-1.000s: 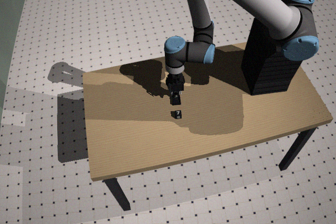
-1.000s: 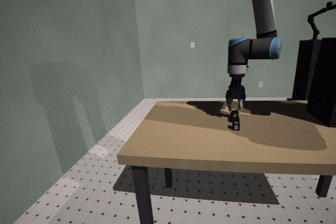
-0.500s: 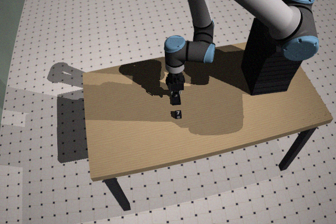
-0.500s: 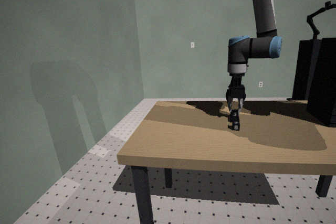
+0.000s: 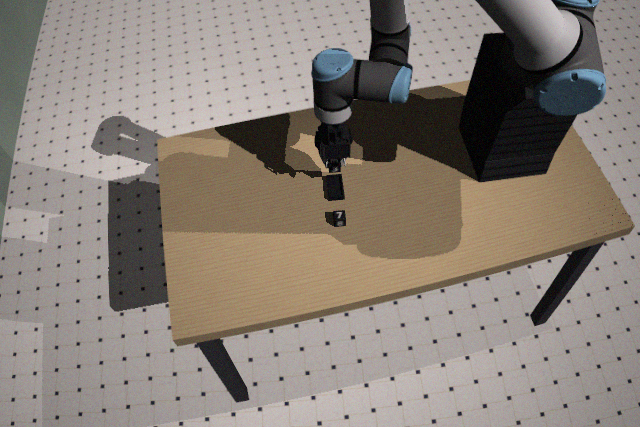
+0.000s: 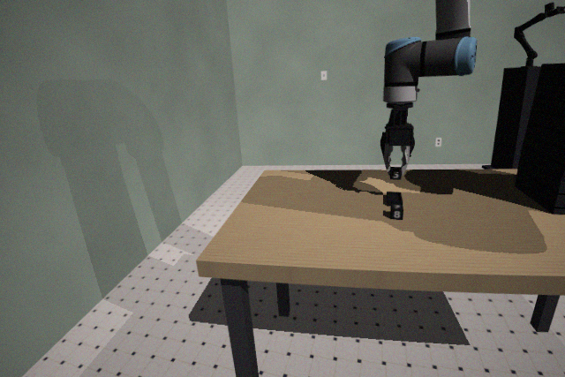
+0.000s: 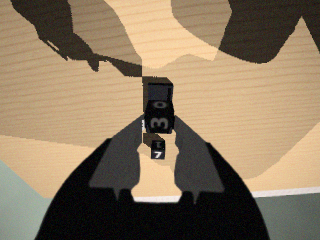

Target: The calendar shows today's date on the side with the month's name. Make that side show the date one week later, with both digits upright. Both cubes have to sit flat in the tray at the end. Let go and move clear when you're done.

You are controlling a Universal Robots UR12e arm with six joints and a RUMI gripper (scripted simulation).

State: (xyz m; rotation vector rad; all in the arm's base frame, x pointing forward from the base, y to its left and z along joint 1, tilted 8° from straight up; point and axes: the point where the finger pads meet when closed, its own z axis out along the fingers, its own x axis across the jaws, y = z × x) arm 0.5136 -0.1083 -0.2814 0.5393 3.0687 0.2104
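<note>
From here I see the black two-fingered pincer closed partway on a black numbered cube above the pale wood-grained table, the black tray below it and a second black cube just beside that tray, between green walls and a dotted pale tile floor.

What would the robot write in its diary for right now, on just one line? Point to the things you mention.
fingers (image 5: 334, 166) (image 6: 395, 169): shut on raised cube (image 6: 395, 174) (image 7: 159, 121) | tray (image 5: 333, 187) (image 6: 394, 198) (image 7: 160, 92): below cube | other cube (image 5: 339, 218) (image 6: 396, 211) (image 7: 158, 150): on table (image 5: 248, 277) (image 6: 319, 245) (image 7: 60, 100)
</note>
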